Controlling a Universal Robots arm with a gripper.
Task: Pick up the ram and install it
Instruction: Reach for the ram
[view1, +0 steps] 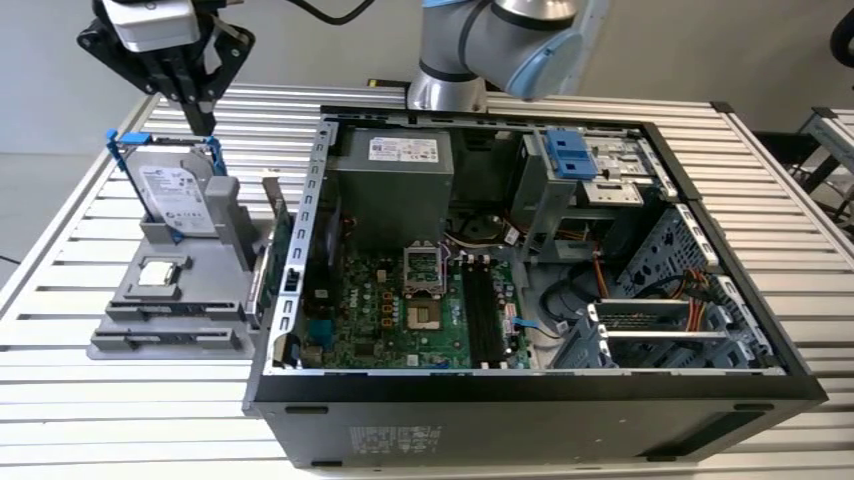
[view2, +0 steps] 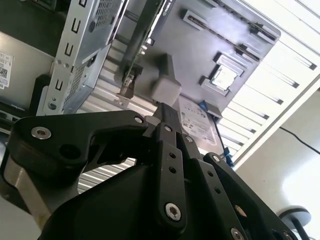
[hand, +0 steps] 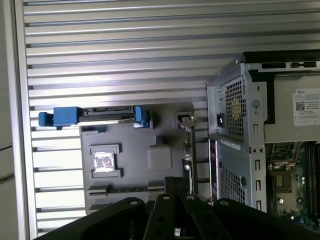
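The gripper (view1: 200, 115), fingers closed and empty, hangs over the hard drive (view1: 180, 195); in the second wrist view the ram (view2: 141, 40) stands close beside the case wall (view2: 82, 45).

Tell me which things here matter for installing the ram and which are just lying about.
For the job: the ram standing in the grey holder, the black memory slots on the motherboard, the gripper.
Just lying about: the blue-framed hard drive, the processor chip.
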